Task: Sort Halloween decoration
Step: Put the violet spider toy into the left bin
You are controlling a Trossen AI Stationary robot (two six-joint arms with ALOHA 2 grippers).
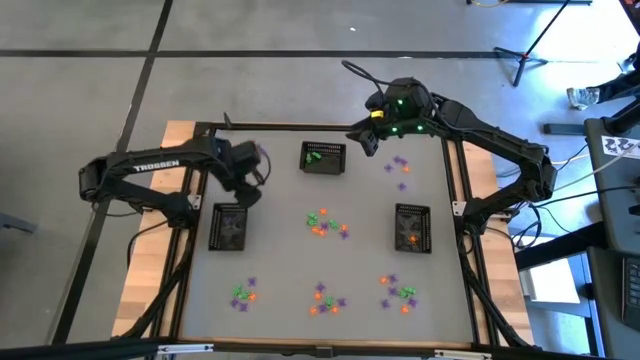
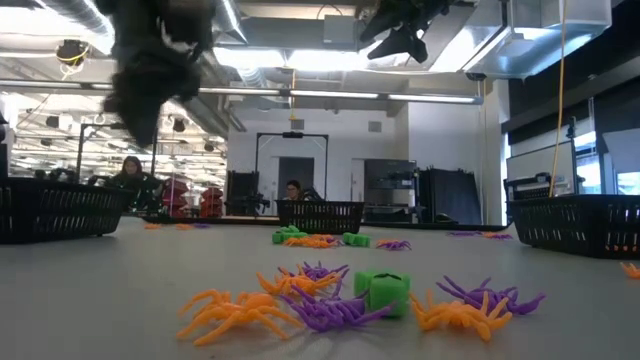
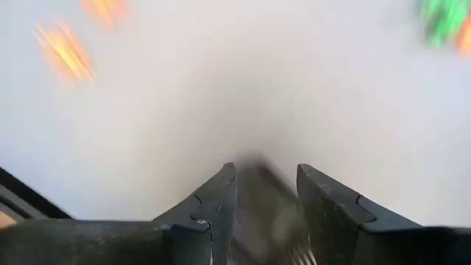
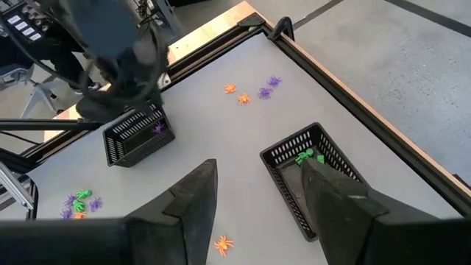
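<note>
If the left tool (image 1: 250, 185) carries a purple piece, which I cannot tell, bring it low over the left basket (image 1: 214, 228) just beside it before you let go. The nearest trinkets (image 1: 325, 225) lie toward the back of the worktop, not far from the tools. The right tool (image 4: 257, 171) hovers spread and empty near the back.

Three baskets (image 1: 323, 158), two arms (image 1: 150, 175)

Both arms hang raised, left gripper (image 1: 252, 172) and right gripper (image 1: 372, 130) with jaws parted.
</note>
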